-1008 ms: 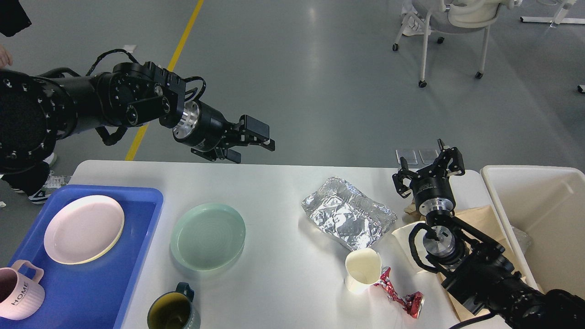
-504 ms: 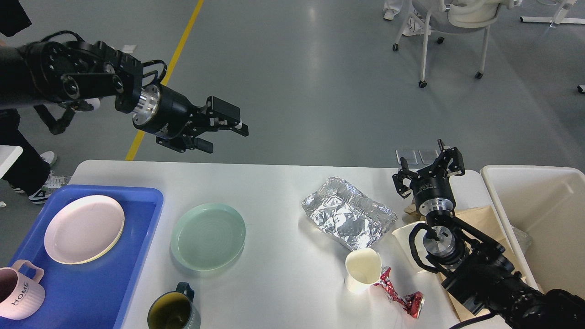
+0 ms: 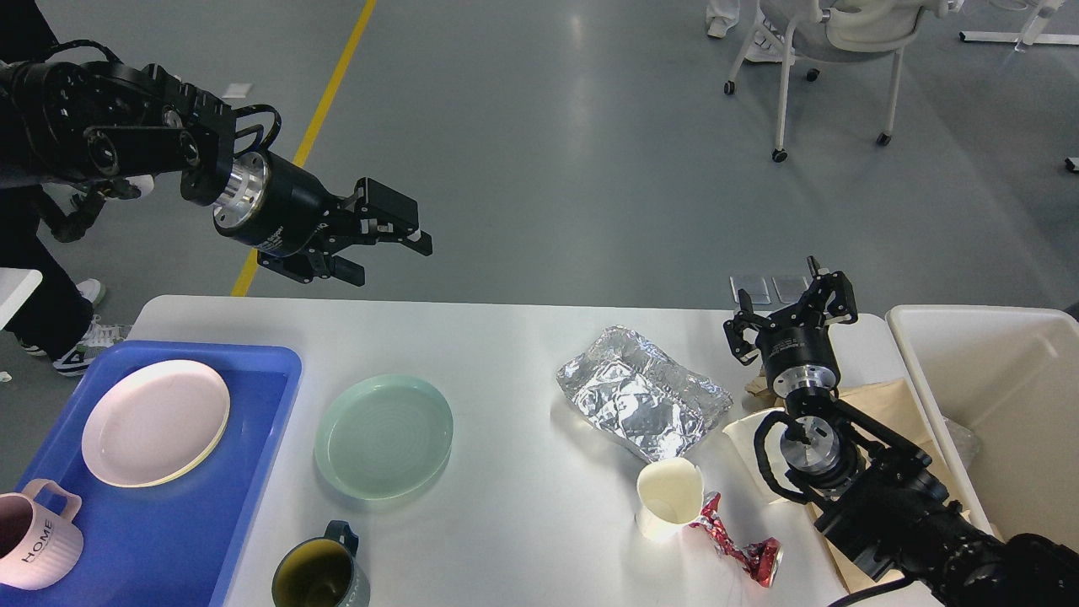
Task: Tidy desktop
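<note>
Head view: I'm looking down on the counter (image 3: pixel 506 337) with both arms raised and empty.

A blue tray (image 3: pixel 253 472) at my left is carrying a pink plate (image 3: pixel 155 422) and a pink mug (image 3: pixel 34 535); a cream bin (image 3: pixel 1011 396) is sitting at my right. My left end effector (image 3: pixel 383 257) is hovering beyond the counter's far edge, fingers spread wide, holding nothing. My right end effector (image 3: pixel 788 316) is hanging above the counter's right end, fingers apart, beside crumpled foil (image 3: pixel 641 392).

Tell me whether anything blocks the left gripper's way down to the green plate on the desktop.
Nothing visible does. The left gripper hangs open above the far edge of the desktop, and only bare tabletop lies between it and the green plate.
</note>
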You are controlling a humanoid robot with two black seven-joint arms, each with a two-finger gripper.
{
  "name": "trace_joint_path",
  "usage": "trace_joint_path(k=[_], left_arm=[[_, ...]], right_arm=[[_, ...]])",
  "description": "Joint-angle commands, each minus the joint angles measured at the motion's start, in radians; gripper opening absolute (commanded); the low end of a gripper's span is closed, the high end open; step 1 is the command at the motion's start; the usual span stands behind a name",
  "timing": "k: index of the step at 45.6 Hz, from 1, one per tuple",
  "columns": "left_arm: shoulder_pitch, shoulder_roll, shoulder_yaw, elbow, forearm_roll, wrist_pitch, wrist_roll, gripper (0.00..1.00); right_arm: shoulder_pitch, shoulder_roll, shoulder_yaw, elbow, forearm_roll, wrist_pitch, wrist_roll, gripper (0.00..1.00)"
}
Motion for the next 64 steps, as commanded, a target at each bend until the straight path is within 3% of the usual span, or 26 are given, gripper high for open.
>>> trace_joint_path(k=[1,64], left_arm=[[0.004,-0.002,-0.001,-0.018,0.001,-0.010,0.002,0.98],[0.059,-0.025,-0.002,-0.034,-0.001,-0.009,0.002,0.98]], right_arm=[[0.000,0.000,0.000,-0.001,0.000,0.000,0.000,1.00],[0.000,0.000,-0.001,-0.001,0.000,-0.002,0.000,1.00]])
